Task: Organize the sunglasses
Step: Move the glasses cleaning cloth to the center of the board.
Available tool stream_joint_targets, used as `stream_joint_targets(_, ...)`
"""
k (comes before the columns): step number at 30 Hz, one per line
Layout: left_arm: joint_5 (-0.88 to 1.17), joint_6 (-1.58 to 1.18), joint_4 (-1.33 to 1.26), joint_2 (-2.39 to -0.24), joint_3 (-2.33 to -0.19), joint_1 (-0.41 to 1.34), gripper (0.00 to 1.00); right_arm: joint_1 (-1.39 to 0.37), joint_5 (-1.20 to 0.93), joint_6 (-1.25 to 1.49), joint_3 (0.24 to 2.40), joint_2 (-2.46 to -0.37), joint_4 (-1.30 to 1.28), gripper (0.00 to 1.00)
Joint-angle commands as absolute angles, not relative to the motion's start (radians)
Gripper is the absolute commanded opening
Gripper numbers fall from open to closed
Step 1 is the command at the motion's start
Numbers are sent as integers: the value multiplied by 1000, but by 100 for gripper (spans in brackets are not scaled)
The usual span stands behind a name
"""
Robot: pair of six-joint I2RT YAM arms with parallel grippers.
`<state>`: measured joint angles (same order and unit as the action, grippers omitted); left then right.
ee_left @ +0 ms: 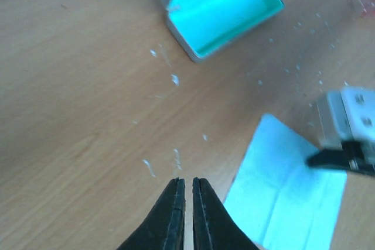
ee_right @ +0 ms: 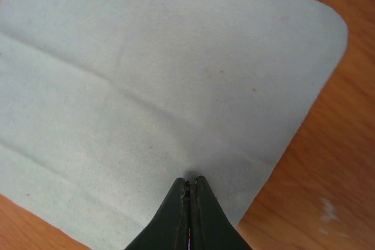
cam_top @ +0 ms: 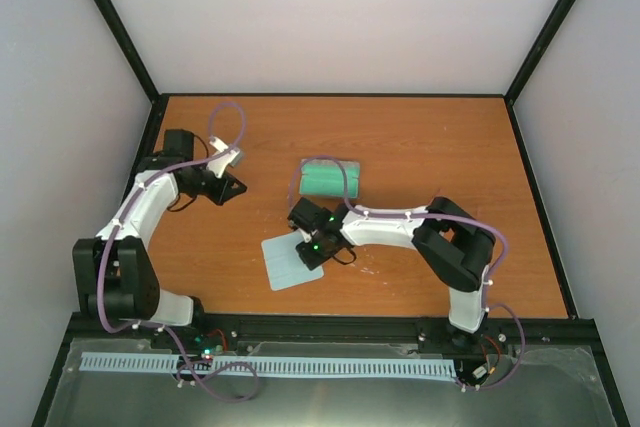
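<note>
Cloth (ee_right: 146, 74) clenched near its edge in my R gripper (ee_right: 191, 180), close to open case (cam_top: 331, 178); L gripper (ee_left: 188, 182) pinched shut over table (ee_left: 70, 86), well apart.

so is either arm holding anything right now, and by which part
The right jaws appear shut on the pale blue cloth, pinching a small fold just inside one edge. The left jaws are shut on nothing.

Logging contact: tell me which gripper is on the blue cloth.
The right gripper: its tips are closed on the cloth, while the left gripper hangs shut over bare table.
</note>
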<state>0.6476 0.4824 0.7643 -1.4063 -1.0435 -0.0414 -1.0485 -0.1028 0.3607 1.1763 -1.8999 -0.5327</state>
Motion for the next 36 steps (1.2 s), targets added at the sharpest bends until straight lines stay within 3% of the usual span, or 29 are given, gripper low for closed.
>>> stream_joint_targets(1, 684, 538, 816, -1419, -1015, 10, 8, -997, -51, 364, 1077, -1915, -642, 3)
stream_joint_targets(7, 651, 498, 803, -1460, -1009, 121, 12, -983, -60, 380, 1052, -1902, -656, 3)
stream_joint_targets(8, 651, 487, 799, -1467, -1011, 143, 14, -982, -63, 387, 1043, -1899, -656, 3)
stream_joint_targets(10, 650, 462, 790, -1487, -1017, 184, 28, -977, -64, 406, 1022, -1886, -655, 3)
stream_joint_targets(13, 649, 434, 775, -1510, -1025, 226, 34, -964, -63, 435, 970, -1859, -655, 3)
stream_joint_targets(31, 600, 364, 720, -1590, -1066, 381, 32, -802, -21, 484, 787, -1739, -645, 3)
stream_joint_targets(36, 588, 346, 719, -1646, -1112, 399, 45, -788, -43, 478, 792, -1750, -649, 3)
